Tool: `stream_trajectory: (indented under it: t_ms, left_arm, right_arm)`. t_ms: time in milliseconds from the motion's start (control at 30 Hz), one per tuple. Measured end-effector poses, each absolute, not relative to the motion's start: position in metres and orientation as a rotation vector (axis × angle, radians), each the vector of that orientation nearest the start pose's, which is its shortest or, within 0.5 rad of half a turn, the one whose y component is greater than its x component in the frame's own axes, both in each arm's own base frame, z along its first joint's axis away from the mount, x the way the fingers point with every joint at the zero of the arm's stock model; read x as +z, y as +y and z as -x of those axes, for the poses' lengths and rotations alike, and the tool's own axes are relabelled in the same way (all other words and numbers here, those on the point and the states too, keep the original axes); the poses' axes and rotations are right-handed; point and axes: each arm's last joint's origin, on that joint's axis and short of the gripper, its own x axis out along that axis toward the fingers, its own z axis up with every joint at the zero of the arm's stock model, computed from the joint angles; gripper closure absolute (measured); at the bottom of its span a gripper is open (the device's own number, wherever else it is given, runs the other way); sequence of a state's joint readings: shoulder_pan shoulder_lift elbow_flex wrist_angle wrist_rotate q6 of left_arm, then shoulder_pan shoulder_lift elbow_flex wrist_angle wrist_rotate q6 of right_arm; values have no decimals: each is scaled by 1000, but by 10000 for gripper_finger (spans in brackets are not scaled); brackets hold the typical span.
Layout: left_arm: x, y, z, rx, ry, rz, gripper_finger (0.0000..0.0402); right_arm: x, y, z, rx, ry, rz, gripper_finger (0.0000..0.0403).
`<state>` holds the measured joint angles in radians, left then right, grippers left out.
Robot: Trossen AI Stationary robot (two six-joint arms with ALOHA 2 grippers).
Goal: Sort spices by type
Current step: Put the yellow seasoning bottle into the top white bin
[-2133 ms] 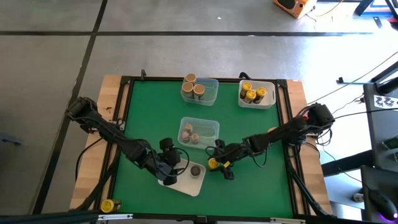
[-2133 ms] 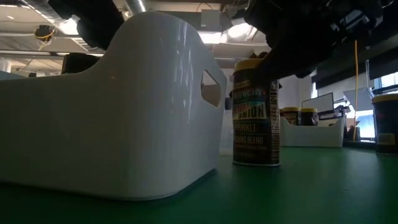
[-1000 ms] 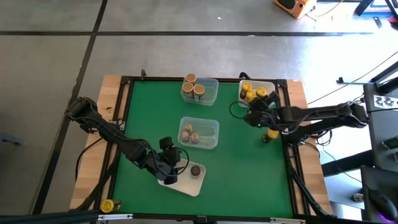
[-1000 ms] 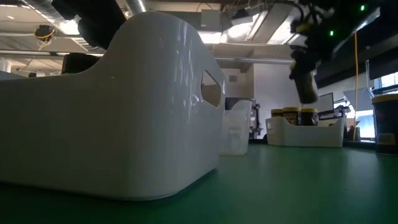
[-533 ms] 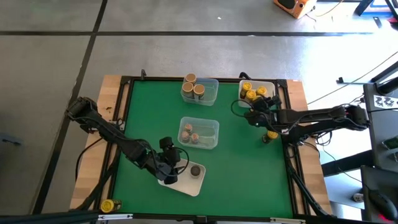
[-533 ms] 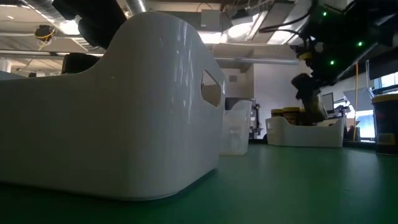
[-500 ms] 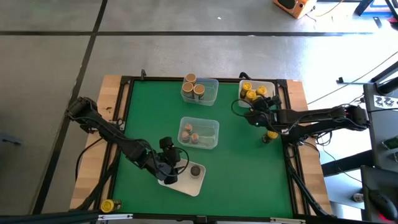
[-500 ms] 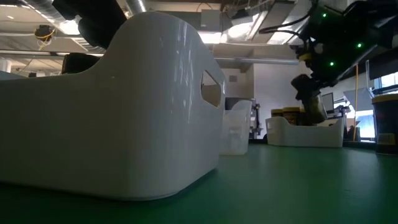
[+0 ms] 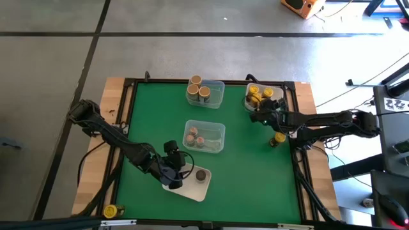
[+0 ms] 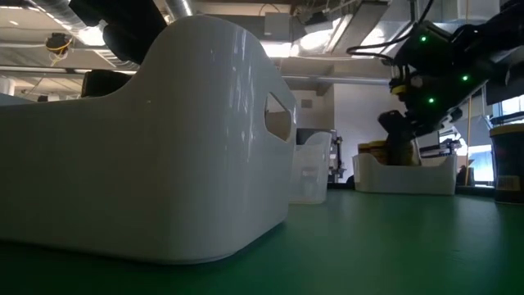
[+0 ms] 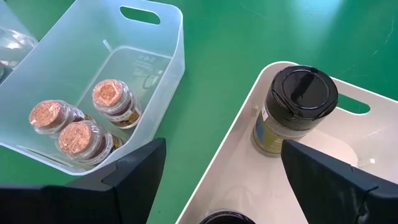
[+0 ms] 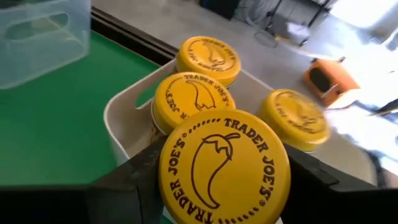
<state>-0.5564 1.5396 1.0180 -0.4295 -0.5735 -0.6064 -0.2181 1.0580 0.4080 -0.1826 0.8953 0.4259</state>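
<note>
My right gripper (image 9: 257,107) is shut on a spice jar with a yellow "Trader Joe's" lid (image 12: 224,165), at the near left corner of the far right white tray (image 9: 280,102). Three more yellow-lidded jars (image 12: 188,94) stand in that tray. My left gripper (image 11: 230,180) hangs open over the near white tray (image 9: 206,187), where a dark-lidded jar (image 11: 295,109) stands upright. A second dark lid (image 11: 224,218) shows just below the open fingers, apart from them. My right gripper pinches the jar's sides just under the yellow lid (image 12: 166,186) between its two fingers, one on each side. The fingers come slanting down from the table's right side. The jar (image 10: 399,139) hangs roughly upright at the tray's rim; whether it rests inside, I cannot tell.
A clear tray (image 9: 216,131) mid-table holds three cork-topped jars (image 11: 74,121). Another clear tray (image 9: 215,89) at the far edge holds tan-topped jars. One yellow-lidded jar (image 9: 278,138) stands by the table's right edge, and another (image 9: 113,210) stands at the near left corner.
My right gripper has carried the yellow-lidded jar across the table toward the far right white tray, turning a lot on the way; the jar now hangs at the tray's rim instead of out at mid-table.
</note>
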Motion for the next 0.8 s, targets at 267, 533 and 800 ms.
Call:
stream_trajectory:
  t_ms: [267,533,800]
  left_arm:
    - [222,-149,-269,252,754,64,86]
    - [222,-149,-269,252,754,64,86]
    - [222,-149,-269,252,753,64,86]
  right_arm:
    - [161,-68,-167,-1151,603,-182,163]
    - [161,-67,-168,-1141,604,-183,156]
    - [160,-67,-168,-1122,613,-185,141]
